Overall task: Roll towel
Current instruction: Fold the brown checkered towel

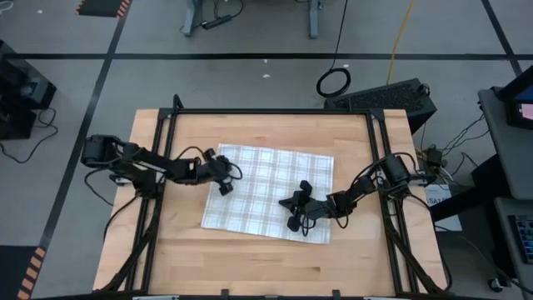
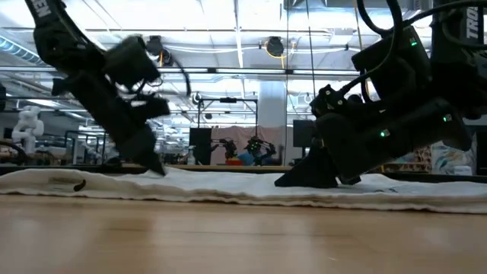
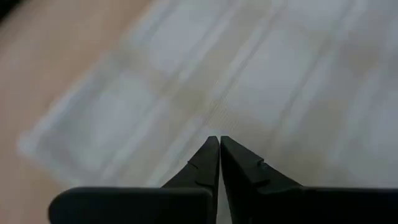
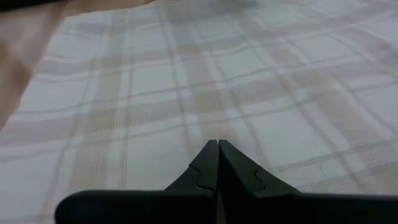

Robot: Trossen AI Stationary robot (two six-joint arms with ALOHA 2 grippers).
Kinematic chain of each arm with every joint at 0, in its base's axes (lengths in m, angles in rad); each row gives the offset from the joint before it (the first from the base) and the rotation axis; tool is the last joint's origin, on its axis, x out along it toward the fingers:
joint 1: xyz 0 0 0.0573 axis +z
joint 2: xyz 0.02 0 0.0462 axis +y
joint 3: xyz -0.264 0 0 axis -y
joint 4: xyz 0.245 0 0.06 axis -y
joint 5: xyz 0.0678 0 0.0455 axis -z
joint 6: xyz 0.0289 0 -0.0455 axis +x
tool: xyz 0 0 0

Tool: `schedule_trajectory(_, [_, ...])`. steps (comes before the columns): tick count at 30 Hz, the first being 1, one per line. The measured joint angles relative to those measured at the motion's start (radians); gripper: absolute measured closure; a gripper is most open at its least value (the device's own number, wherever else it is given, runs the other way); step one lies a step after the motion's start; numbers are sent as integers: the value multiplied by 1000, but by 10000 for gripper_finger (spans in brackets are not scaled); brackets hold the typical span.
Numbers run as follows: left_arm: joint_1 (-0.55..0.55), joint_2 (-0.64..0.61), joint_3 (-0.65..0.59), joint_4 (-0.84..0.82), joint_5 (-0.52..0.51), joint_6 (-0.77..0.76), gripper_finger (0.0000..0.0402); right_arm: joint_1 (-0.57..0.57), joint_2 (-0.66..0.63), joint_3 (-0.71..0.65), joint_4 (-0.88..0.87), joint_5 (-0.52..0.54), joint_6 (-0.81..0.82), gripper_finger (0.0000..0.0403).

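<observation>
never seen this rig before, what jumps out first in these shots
The white checked towel catches the eye first, spread flat mid-table on the wood table. Next, the two dark arms that reach over it from either side: the left gripper sits low at the towel's left edge, the right gripper over its right half. Both wrist views show the fingers shut, tips together, over the cloth.

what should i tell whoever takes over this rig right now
Left gripper: fingers shut, empty, over the left edge of the thin white checked cloth towel.
Right gripper: shut, empty, over the towel's near right part.
Towel: spread flat on the wooden table.
Done: no rolling visible yet.
Left: grasp an edge and roll the whole towel up.
</observation>
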Motion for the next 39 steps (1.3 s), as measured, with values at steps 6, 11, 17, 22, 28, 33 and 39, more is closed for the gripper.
schedule_trajectory(6, [27,-8,-14,32,7,44,378,8,-25,-3,26,-22,-22,399])
schedule_trajectory(11, [55,-23,-11,197,18,168,378,-4,-107,-4,62,-27,-81,399])
schedule_trajectory(17, [210,31,-23,159,16,168,378,-47,-163,-4,52,-17,-202,399])
schedule_trajectory(22, [282,103,-38,194,26,135,378,-104,-163,-4,-23,-12,-219,399])
schedule_trajectory(28, [292,124,-40,225,6,157,378,-111,-186,-4,-146,-69,-154,399])
schedule_trajectory(33, [292,65,-45,230,-30,162,378,-96,-302,-3,-432,-180,-37,399])
schedule_trajectory(39, [205,-18,-43,239,124,22,378,-25,-460,-3,-771,-138,74,399])
